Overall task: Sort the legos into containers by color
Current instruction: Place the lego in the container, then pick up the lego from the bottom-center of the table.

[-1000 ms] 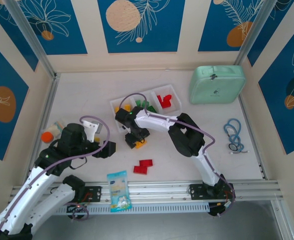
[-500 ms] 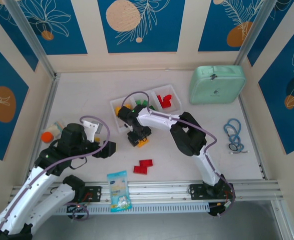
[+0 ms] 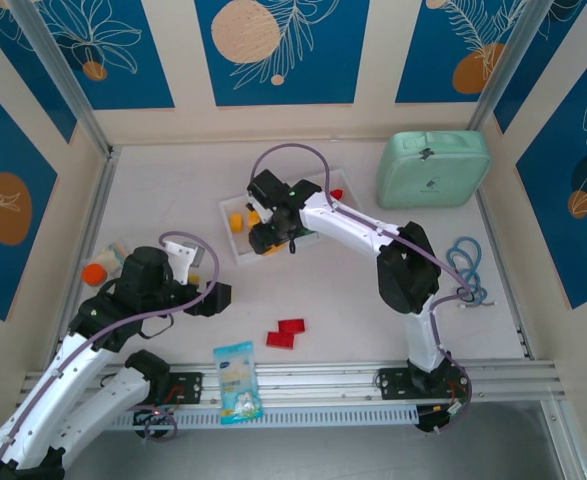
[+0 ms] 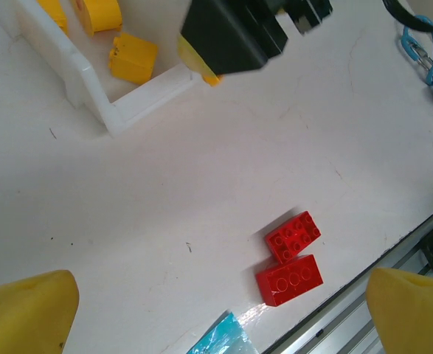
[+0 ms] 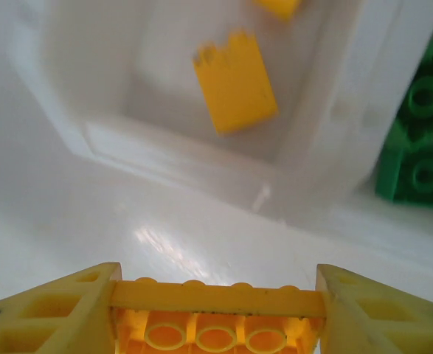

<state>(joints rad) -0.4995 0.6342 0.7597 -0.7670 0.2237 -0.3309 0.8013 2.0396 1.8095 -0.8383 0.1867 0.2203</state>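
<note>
Two red legos are seen lying side by side, touching, on the white table, near a snack packet. Three yellow legos are counted in the end compartment of the white tray. A fourth yellow lego is clamped between the fingers of the right gripper, at that compartment's near wall. The left gripper is spread wide and nothing is held in it. A mint-green case is set by the blue-panelled walls.

- A robot test cell in a lab is indicated.
- A white desk is enclosed by blue patterned panels and metal posts.
- Two robot arms are bolted to an aluminium rail.
</note>
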